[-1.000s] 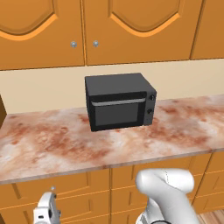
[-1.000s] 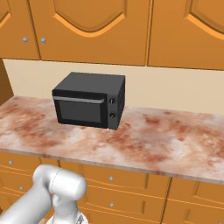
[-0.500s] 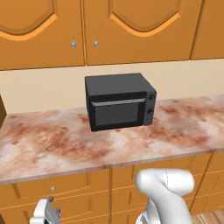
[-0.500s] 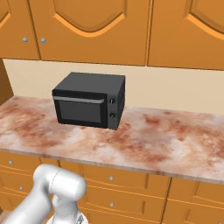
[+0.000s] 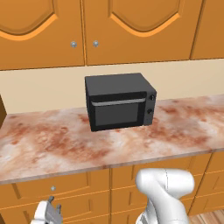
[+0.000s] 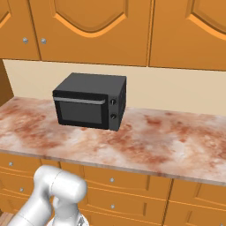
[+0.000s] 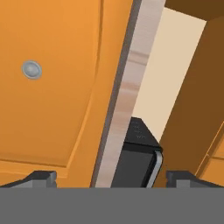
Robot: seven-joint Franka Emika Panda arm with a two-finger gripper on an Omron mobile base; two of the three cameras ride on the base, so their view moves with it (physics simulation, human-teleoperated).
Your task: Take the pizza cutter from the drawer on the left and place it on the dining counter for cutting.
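Observation:
My gripper (image 5: 49, 211) hangs low at the left, in front of the base cabinets, just below the drawer (image 5: 65, 185). The drawer is shut, and its small silver knob (image 5: 53, 188) sits above the hand. The hand view is rolled sideways. In it the drawer (image 7: 52, 92) is an orange panel with the knob (image 7: 31, 69) at the upper left. My gripper (image 7: 113, 179) is open, its dark fingertips (image 7: 41, 177) far apart with nothing between them. The pizza cutter is hidden. The dining counter is out of view.
A black microwave (image 5: 119, 101) stands on the marbled worktop (image 5: 48, 144), with orange wall cabinets (image 5: 131, 30) above. More knobbed drawers (image 6: 112, 181) run below the worktop. My white arm (image 5: 164, 192) rises close in front of them.
The hand has sunk slightly at the lower left of the left base view. The jaws stay open and the scene is otherwise still.

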